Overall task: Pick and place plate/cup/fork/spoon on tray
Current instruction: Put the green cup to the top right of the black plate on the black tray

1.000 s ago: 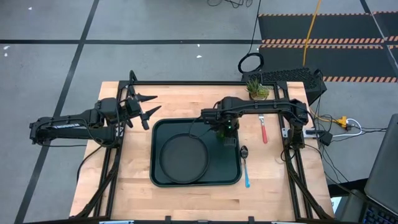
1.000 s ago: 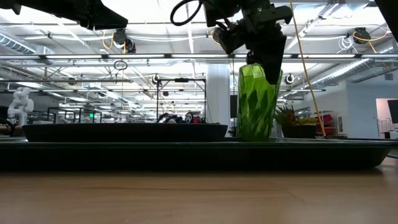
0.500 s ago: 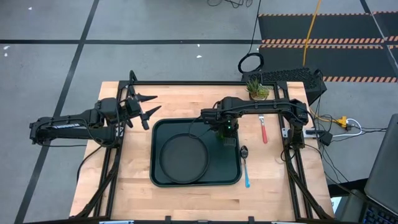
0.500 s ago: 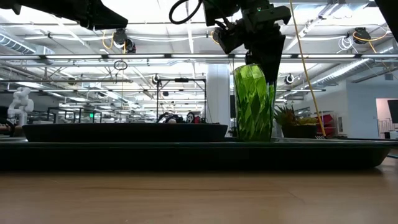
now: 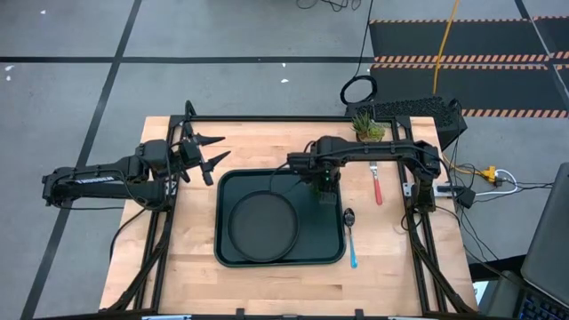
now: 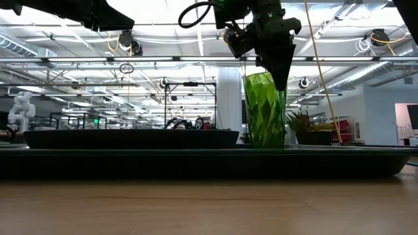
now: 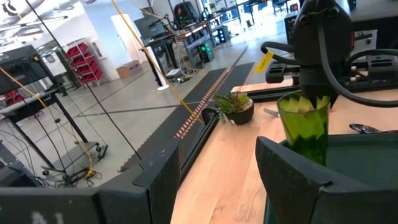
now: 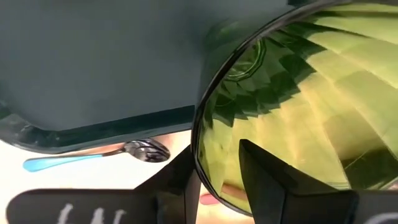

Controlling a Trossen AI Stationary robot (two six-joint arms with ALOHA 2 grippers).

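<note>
The translucent green cup [image 6: 264, 109] stands upright on its base in the far right corner of the dark green tray [image 5: 316, 244]. My right gripper [image 5: 323, 184] is right above it, open a little, one finger inside the cup's rim [image 8: 198, 146] and one outside. The dark plate [image 5: 262, 224] lies flat in the tray's left half. The red-handled fork [image 5: 377, 185] and the blue-handled spoon [image 5: 351, 238] lie on the table right of the tray. My left gripper [image 5: 212, 153] is open and empty, left of the tray's far left corner. My right gripper comes from above, pointing down, astride the cup's rim. A clear gap shows between the inner finger [image 8: 273, 180] and the wall. The outer finger [image 8: 180, 180] lies close to the rim; I cannot tell whether it touches. The cup stands on the tray.
A small potted grassy plant [image 5: 367, 127] stands at the table's far edge, behind the fork. A black box [image 5: 418, 113] sits at the far right corner. The near part of the tray, right of the plate, is bare.
The cup was tilted, its top leaning toward the picture's right in the low view. It has come upright and now stands on the tray. My right gripper has stayed over its rim, shifting slightly with it.
</note>
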